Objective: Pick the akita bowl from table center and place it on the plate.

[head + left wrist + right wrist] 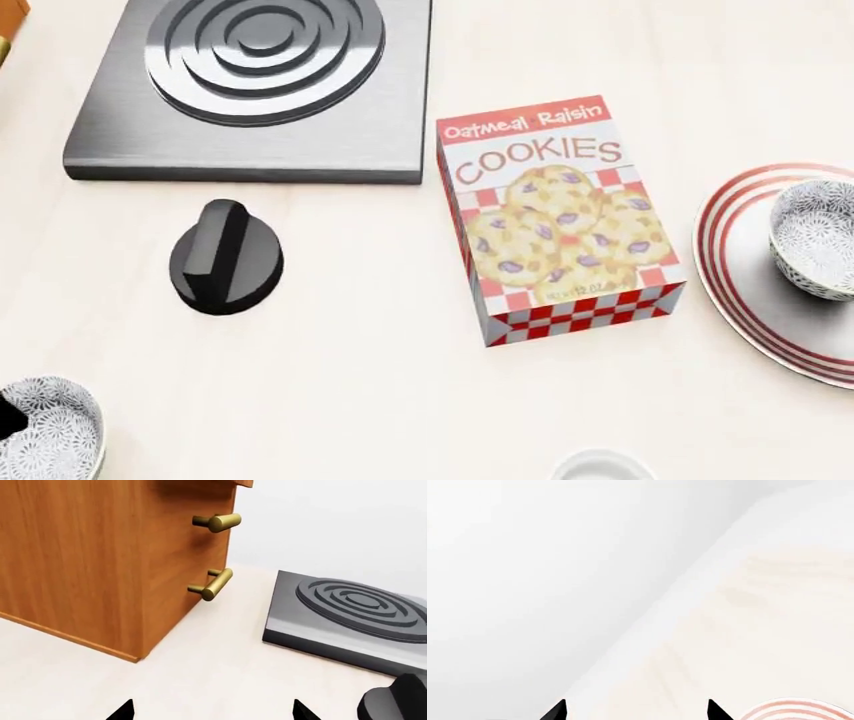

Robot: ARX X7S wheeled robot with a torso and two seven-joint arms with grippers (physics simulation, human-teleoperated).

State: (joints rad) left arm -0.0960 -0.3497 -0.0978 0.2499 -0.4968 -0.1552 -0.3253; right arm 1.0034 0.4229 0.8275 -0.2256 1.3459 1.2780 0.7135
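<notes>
The bowl rests inside the plate, so placement appears complete. The right tool stands released and empty, the plate rim just beside it. The left tool, also released, faces the cabinet.

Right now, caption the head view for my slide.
Akita bowl sits on the red-ringed plate beside the cookie box; its twin waits near the knob.

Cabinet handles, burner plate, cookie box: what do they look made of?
The cabinet handles look like brushed brass: yellow metallic sheen. The burner plate looks like grey satin metal, with soft highlights on its rings. The cookie box looks like printed cardboard, matte, with sharp folded edges. All are renders, so this is appearance only.
</notes>
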